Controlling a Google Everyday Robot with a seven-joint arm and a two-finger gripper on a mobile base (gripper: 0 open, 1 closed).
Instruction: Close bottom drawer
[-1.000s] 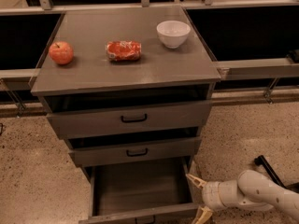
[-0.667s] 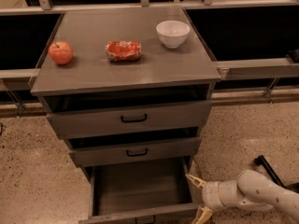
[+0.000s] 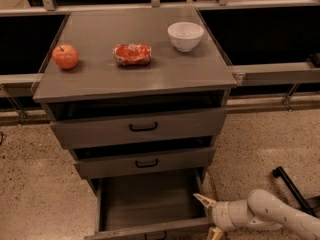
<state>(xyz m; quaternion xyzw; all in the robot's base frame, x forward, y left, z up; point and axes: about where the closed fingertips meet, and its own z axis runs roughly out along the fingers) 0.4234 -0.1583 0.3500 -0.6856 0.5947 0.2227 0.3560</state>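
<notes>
Grey bottom drawer [image 3: 145,201] stands pulled out at lower centre, its front just left of your gripper [image 3: 210,217]. Jaws are spread, empty; push toward the cabinet [image 3: 140,126], up-frame.

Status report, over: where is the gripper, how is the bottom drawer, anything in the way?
Gripper open, low at the right front corner of the bottom drawer. Drawer pulled far out. Nothing seen blocking its way in.

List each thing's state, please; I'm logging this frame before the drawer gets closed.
Bottom drawer: pulled far out.
Middle drawer: in or nearly so.
Top drawer: in or nearly so.
Bowl: upright.
Can: on its side.
Apple: whole.
Gripper: low, by bottom drawer's right front corner, fingers open.
</notes>
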